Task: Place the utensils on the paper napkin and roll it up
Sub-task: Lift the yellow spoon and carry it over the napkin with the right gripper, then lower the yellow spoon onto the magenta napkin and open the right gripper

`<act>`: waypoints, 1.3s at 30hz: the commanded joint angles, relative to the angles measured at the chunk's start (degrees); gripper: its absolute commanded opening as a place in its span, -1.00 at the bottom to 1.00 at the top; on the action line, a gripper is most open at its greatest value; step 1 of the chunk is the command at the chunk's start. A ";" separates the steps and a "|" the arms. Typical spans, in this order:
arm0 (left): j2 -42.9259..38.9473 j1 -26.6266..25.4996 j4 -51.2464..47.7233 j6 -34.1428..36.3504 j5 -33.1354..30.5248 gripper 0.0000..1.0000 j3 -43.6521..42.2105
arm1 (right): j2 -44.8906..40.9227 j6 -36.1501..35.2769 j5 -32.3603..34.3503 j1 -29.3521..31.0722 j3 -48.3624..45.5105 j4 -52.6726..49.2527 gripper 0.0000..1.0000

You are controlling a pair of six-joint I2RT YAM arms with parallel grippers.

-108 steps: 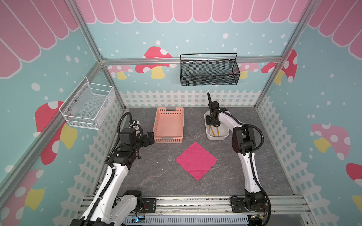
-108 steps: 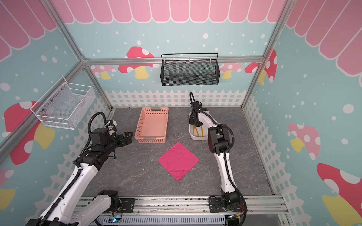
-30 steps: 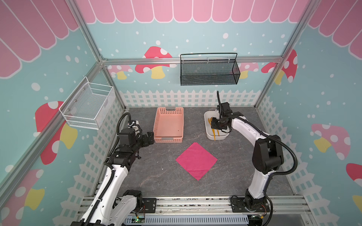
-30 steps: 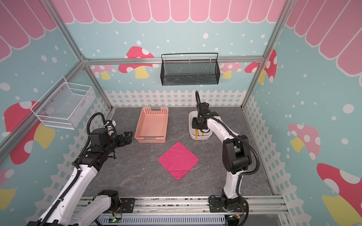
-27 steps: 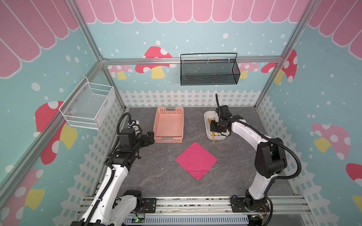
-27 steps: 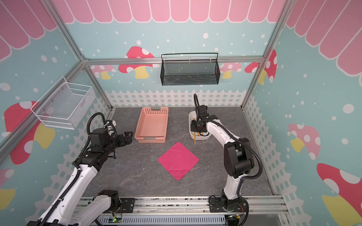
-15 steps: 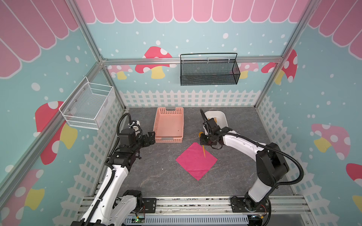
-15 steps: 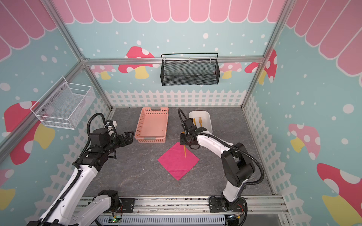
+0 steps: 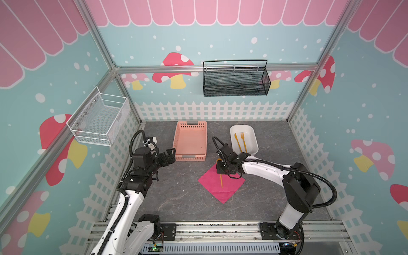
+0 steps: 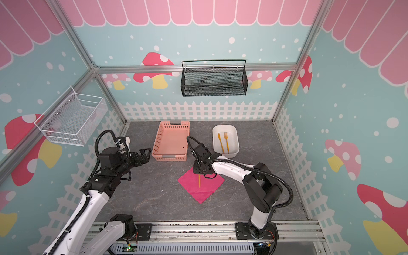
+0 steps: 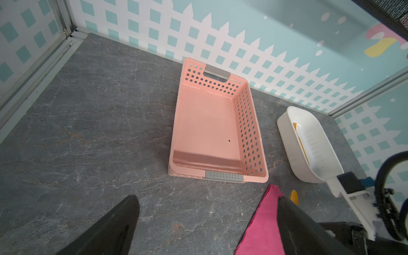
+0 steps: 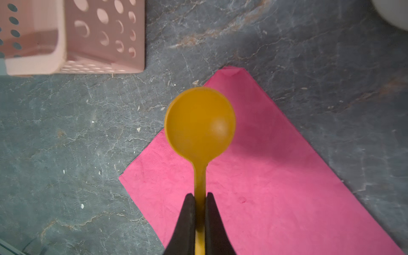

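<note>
Currently right gripper point(image 12: 199, 196) pinches spoon point(image 12: 199, 123) handle; bowl above napkin point(image 12: 265, 176) corner.

**Grey stone-look tabletop, three things on it**

The tabletop point(image 9: 176, 198) carries a salmon-pink perforated basket point(image 9: 191, 124) towards the back. A white oblong dish point(image 9: 251, 138) stands beside it, apart. Nearer the front, a magenta paper napkin point(image 9: 231, 186) lies flat, turned like a diamond.
</note>
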 commanded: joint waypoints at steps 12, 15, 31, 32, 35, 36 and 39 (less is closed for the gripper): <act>-2.92 -2.76 0.74 -0.82 -0.93 1.00 -0.96 | 6.07 7.06 4.95 4.54 3.74 -1.46 -0.90; -2.70 -3.88 0.73 -0.74 -0.98 0.99 -0.72 | 6.49 7.50 5.88 4.84 3.49 -1.28 -0.91; -3.01 -5.96 0.48 -0.17 -1.59 0.99 -0.61 | 8.78 6.41 8.50 4.95 2.96 -1.29 -0.90; -3.07 -5.96 0.43 -0.18 -1.72 1.00 -0.62 | 8.78 6.45 8.63 5.00 2.79 -1.13 -0.90; -3.13 -5.91 0.34 -0.16 -1.59 0.99 -0.69 | 8.78 6.45 8.98 5.03 2.49 -1.12 -0.90; -3.15 -5.94 0.38 -0.13 -1.57 0.99 -0.71 | 8.78 6.45 9.06 4.99 2.37 -1.11 -0.90; -3.17 -5.96 0.36 -0.17 -1.50 0.99 -0.71 | 8.78 6.71 9.68 4.99 1.69 -0.94 -0.90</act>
